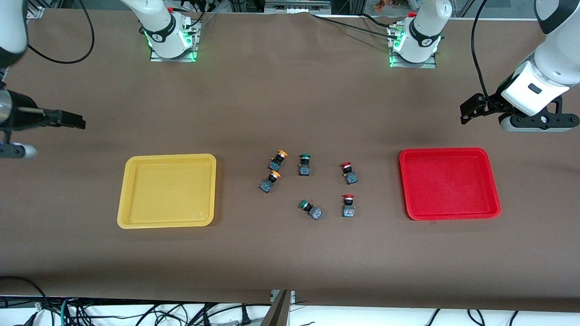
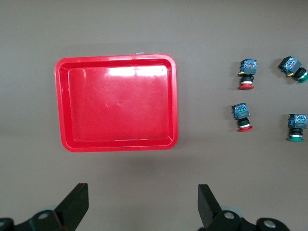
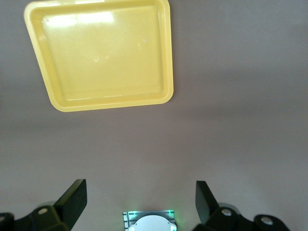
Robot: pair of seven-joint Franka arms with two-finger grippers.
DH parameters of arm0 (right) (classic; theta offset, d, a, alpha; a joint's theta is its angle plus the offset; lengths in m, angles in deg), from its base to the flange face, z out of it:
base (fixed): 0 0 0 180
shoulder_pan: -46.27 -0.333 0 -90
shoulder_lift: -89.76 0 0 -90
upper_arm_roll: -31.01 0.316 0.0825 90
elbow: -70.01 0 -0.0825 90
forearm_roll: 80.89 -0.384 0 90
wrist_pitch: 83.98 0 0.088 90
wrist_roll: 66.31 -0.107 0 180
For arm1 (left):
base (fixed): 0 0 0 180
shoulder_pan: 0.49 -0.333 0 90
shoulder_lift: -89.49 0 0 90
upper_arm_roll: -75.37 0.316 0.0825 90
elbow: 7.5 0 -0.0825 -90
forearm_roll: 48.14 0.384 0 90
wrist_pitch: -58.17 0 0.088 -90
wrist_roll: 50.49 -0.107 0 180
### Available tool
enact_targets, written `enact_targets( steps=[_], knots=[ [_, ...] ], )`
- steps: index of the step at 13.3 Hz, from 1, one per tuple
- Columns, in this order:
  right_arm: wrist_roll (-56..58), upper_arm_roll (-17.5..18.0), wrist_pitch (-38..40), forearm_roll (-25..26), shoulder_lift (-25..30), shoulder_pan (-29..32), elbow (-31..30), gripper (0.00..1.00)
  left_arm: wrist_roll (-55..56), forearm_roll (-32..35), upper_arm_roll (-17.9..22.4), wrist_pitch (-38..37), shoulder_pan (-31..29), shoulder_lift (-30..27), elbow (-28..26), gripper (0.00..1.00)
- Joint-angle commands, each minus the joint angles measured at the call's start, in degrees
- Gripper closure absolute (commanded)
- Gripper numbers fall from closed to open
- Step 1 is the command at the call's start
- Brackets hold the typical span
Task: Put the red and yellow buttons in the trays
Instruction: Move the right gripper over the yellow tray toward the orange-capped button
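Brown table: red and yellow buttons (image 1: 348,171) lie between yellow tray (image 1: 131,181) and red tray (image 1: 494,181); left gripper (image 2: 142,207) and right gripper (image 3: 139,204) hover spread, empty. Light, rigid, likely best pinched across the blocky bodies.

You have one tray (image 1: 128,199) toward the right arm's end of the table and the other tray (image 1: 494,199) toward the left arm's end. Between them, apart from both, six buttons (image 1: 304,164) lie on the table in three pairs, each pair with one farther and one nearer. The right gripper (image 1: 74,120) and the left gripper (image 1: 466,111) hang over bare table, each near its own end's tray.
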Motion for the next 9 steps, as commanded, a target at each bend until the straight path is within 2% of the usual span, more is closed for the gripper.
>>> enact_targets(
  steps=[1, 3, 9],
  knots=[
    [-4.6, 0.6, -2.8, -6.2, -3.6, 0.1, 0.1, 0.00, -1.2, -1.0, 0.1, -1.3, -0.2, 0.7, 1.6, 0.00],
    [-13.5, 0.9, -6.2, -10.2, -7.7, -0.6, 0.1, 0.00, -1.5, -1.0, 0.2, -1.3, -0.4, 0.7, 1.6, 0.00],
    [-35.6, 1.1, -19.0, -10.0, -16.0, -18.2, 0.0, 0.00, -1.2, -1.0, 0.2, -1.3, -0.5, 0.7, 1.5, 0.00]
  ],
)
